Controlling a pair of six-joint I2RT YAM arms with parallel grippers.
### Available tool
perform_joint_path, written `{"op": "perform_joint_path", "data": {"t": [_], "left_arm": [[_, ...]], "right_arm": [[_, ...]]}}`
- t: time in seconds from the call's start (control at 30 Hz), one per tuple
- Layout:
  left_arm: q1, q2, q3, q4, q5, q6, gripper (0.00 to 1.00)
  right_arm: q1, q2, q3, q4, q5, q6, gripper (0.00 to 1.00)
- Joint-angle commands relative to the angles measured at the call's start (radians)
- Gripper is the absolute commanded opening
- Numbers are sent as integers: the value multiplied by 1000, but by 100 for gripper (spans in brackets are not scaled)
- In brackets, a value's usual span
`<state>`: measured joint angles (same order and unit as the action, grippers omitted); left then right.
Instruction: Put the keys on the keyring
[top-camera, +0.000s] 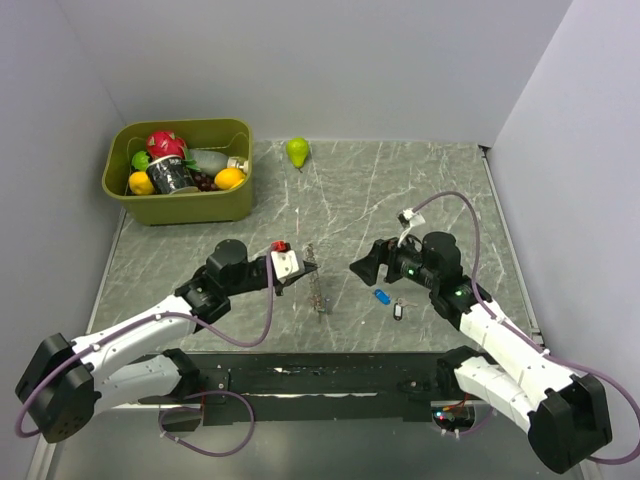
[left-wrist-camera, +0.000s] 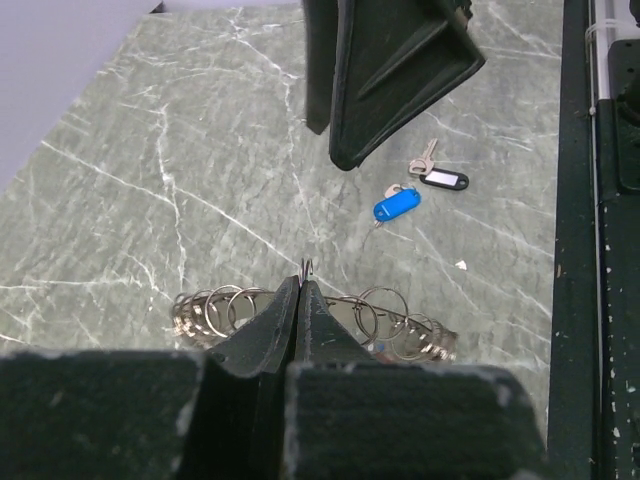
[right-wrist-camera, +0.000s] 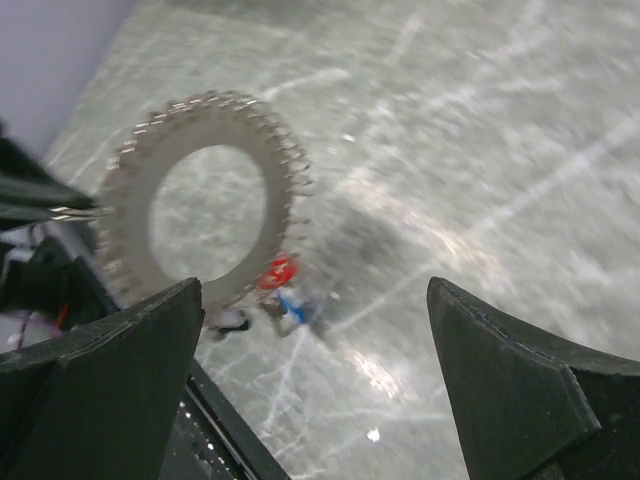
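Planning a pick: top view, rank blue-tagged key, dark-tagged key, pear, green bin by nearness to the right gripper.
1. blue-tagged key, beside the right gripper
2. dark-tagged key, just past it
3. pear, far side
4. green bin, far left

Grey marble tabletop (top-camera: 400, 190) between plain pale walls (top-camera: 350, 60)

My left arm (top-camera: 150, 335) reaches forward toward the middle, elbow bent, with the left gripper (top-camera: 311, 266) pinched tight on the keyring (right-wrist-camera: 283, 190). My right arm (top-camera: 500, 345) angles inward, and the right gripper (top-camera: 358, 268) faces the left one, fingers spread wide, holding nothing.
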<state>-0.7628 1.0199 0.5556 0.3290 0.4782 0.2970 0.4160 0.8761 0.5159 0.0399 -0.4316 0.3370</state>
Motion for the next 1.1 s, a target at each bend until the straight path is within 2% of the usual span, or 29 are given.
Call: {"op": "perform_joint_path", "data": {"t": [0.0, 0.13, 0.17, 0.33, 0.5, 0.63, 0.7, 0.83, 1.0, 1.07], "left_arm": [[14, 9, 67, 62, 43, -45, 1], [26, 16, 64, 76, 46, -68, 1], [28, 19, 67, 71, 45, -68, 1], [28, 34, 69, 82, 51, -75, 1], [28, 32, 70, 65, 60, -67, 1], [30, 25, 52, 87, 51, -67, 1], [26, 19, 43, 96, 59, -68, 1], [26, 11, 29, 116, 63, -68, 1], [28, 12, 35, 104, 76, -61, 1], [26, 9, 29, 108, 82, -59, 1]], "right_arm": [[-5, -37, 39, -165, 210, 59, 98], [-5, -34, 68, -299, 358, 111, 96], [-3, -28, 75, -320, 393, 126, 92], [-5, 41, 95, -408, 448, 194, 82], [-2, 136, 101, -434, 442, 230, 72], [0, 184, 102, -445, 444, 244, 59], [0, 199, 98, -451, 452, 250, 58], [1, 225, 81, -439, 450, 260, 51], [3, 264, 70, -423, 449, 266, 50], [6, 271, 70, -422, 456, 267, 47]]}}
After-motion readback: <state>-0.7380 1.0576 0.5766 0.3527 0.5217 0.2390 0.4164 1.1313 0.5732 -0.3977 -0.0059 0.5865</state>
